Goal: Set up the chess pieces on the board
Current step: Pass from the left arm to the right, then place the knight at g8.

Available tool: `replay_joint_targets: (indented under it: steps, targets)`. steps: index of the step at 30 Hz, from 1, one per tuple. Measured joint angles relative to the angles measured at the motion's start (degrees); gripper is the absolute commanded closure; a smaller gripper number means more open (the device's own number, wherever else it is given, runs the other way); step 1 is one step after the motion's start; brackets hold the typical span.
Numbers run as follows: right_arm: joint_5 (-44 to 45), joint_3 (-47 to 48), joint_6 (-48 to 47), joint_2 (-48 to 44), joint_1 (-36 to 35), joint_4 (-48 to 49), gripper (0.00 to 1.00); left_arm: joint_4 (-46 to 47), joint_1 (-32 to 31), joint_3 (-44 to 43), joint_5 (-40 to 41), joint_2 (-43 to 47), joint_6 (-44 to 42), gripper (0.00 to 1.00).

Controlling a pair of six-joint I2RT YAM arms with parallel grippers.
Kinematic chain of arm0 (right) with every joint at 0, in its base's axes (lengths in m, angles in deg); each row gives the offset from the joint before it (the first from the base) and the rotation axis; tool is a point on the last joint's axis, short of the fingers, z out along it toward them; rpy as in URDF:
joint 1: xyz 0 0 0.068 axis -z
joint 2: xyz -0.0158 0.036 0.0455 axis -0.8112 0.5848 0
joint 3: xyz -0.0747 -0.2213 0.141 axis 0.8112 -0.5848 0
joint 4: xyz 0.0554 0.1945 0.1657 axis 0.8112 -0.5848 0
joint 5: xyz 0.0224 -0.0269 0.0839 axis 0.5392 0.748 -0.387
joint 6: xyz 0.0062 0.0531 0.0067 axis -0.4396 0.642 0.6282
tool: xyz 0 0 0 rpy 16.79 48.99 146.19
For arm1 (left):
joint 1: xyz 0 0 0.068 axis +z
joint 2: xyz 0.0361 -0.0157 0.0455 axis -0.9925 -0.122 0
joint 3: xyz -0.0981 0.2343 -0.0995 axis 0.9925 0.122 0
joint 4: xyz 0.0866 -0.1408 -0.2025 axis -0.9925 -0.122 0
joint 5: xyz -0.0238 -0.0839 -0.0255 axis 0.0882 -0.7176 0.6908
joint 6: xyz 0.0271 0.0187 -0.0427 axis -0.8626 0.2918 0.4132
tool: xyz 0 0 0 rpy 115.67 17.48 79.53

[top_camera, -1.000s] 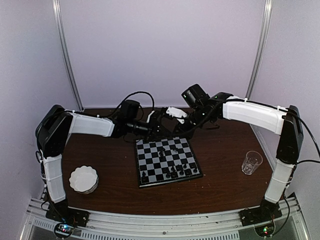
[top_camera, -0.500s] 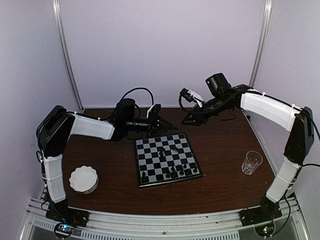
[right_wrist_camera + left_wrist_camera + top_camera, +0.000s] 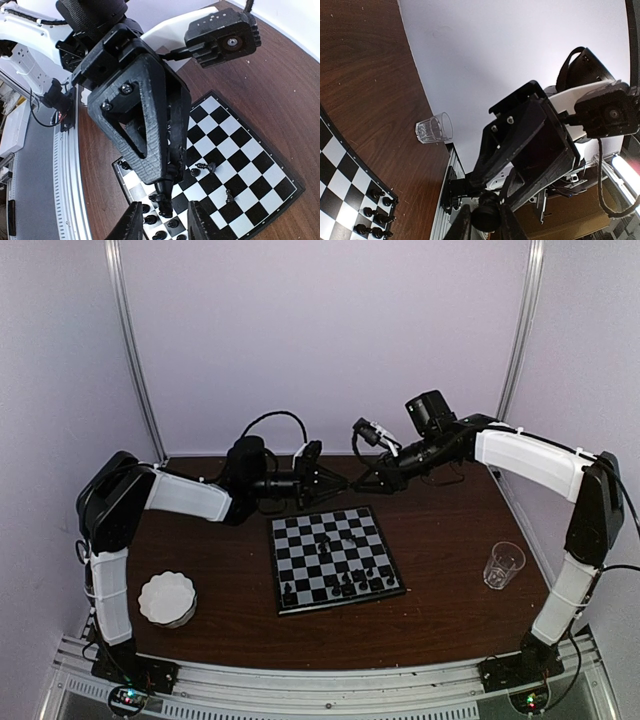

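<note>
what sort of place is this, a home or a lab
Most likely a robot lab test booth: plain white walls with metal posts, two arms bolted to a rail along the table, and a staged chessboard.

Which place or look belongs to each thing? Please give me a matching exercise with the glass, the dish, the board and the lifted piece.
Things:
1. glass
2. dish
3. board
4. lifted piece

Place or look:
a. white, scalloped, near left side
b. clear, at the right side
c. black and pale squares, in the middle
d. between the left fingers

Pairs: 1-b, 2-a, 3-c, 4-d
</note>
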Motion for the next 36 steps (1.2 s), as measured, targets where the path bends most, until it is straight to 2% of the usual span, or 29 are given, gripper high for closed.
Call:
replay_joint_targets:
  steps: [7,16,21,24,26,28,31,36]
  targets:
    - [-0.79,0.0,0.63,0.02,-0.24,0.52,0.93,1.42,0.0,0.0,-0.26,-0.11,1.14,0.8]
    - [3.41,0.81,-2.1,0.09,-0.48,-2.21,0.96,-0.39,0.31,0.11,-0.48,-0.5,-0.31,0.57]
    - [10.64,4.04,-8.11,0.09,-2.78,-8.41,0.96,-13.42,3.21,0.31,0.87,1.07,-8.02,0.53]
    - [16.41,6.86,-12.96,0.09,-7.89,-13.38,0.96,-29.0,7.02,-0.7,5.05,4.74,-17.49,0.52]
    - [20.5,8.7,-16.41,0.26,-12.87,-16.63,0.96,-42.6,9.55,-3.65,11.54,8.11,-27.52,0.51]
    - [24.22,10.49,-19.65,1.16,-17.09,-19.43,0.96,-50.36,10.93,-6.14,17.38,10.95,-34.38,0.51]
    - [29.66,14.12,-23.82,5.29,-23.21,-23.56,0.96,-56.98,11.15,-7.39,24.28,16.22,-42.01,0.51]
    - [37.64,16.74,-27.82,13.25,-29.59,-27.52,0.96,-60.63,10.16,-7.06,30.03,19.93,-47.06,0.51]
